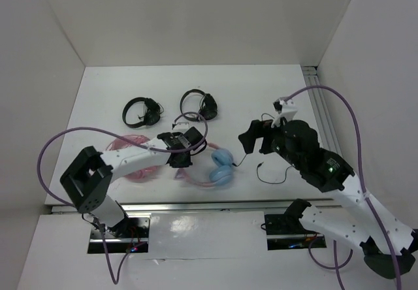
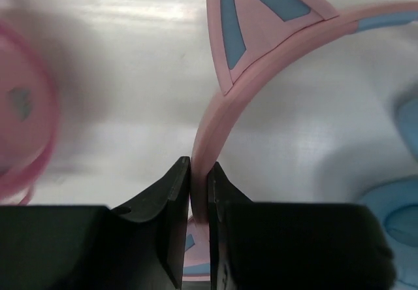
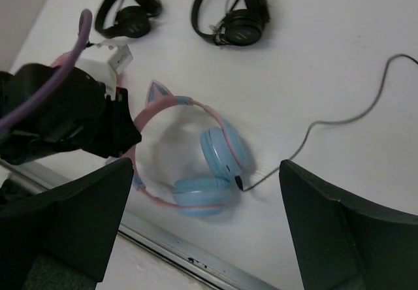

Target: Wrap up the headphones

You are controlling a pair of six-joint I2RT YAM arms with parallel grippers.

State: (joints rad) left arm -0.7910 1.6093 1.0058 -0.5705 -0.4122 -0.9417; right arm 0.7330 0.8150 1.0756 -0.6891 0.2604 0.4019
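Near the front edge of the table: the headphones (image 1: 221, 168) lie flat, pink cat-ear headband to the left and both light blue ear cups to the right.
Cable: the thin black cable (image 3: 326, 123) leaves the farther blue cup and trails loose over the table to the right, not wound on anything.
Left gripper: the left gripper (image 2: 199, 172) has its two fingers pressed together on the pink headband, which runs up between them and curves off past a cat ear.
Right gripper: the right gripper (image 1: 257, 141) is spread wide and holds nothing. It hangs over the table just to the right of the ear cups. In its wrist view the headphones (image 3: 209, 153) show between the two fingers.
Neighbours: the all-pink headphones (image 1: 130, 154) lie just left of the left gripper, partly under that arm. The two black headphones (image 1: 142, 112) (image 1: 199, 104) sit farther back, well apart from the blue cups.
In the way: the left arm's purple cable (image 1: 65, 136) loops over the left side of the table. The right arm covers part of the black cable from above.
Markings: a small dark mark on the all-pink cup (image 2: 19, 104) is too blurred to read.
Right side: a metal rail (image 1: 326, 107) runs along the table edge.
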